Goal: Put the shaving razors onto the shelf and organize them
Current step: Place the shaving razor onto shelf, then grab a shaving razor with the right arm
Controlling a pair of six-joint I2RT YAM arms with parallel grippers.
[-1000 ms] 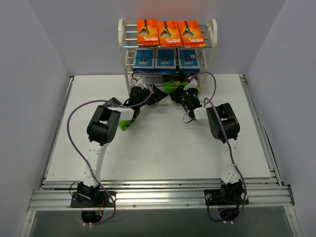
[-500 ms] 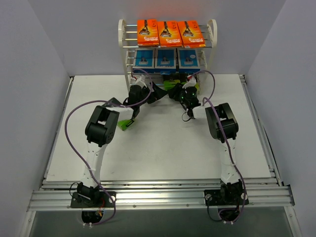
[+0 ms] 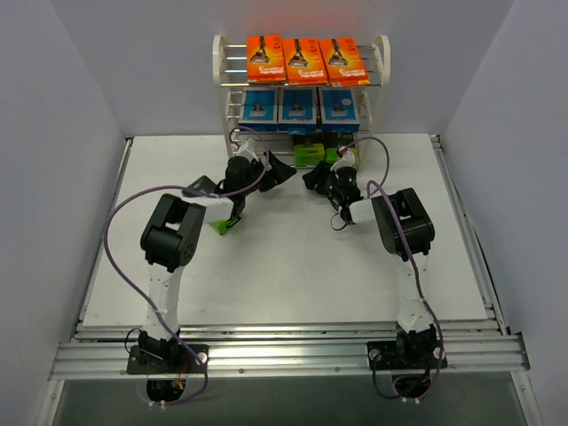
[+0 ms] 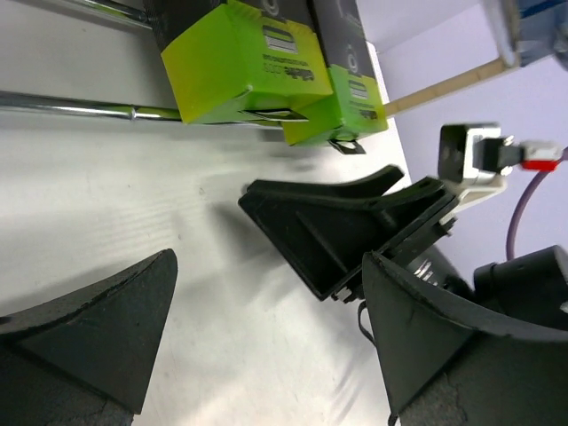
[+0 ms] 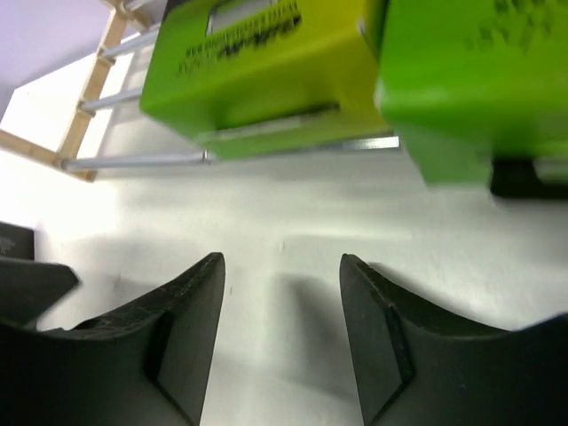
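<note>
The shelf stands at the back of the table. Three orange razor cards lie on its top tier and three blue packs on the middle one. Two black-and-lime boxes sit side by side on the bottom rods, close up in the left wrist view and the right wrist view. A third lime box lies on the table beside the left arm. My left gripper is wide open and empty. My right gripper is open and empty just short of the boxes.
The two grippers face each other closely in front of the bottom tier; the right gripper's fingers fill the middle of the left wrist view. White walls close in the table on the left, right and back.
My right gripper has opened and drawn back from the bottom tier, leaving a lime box on the rods. The left arm has shifted a little to the left.
</note>
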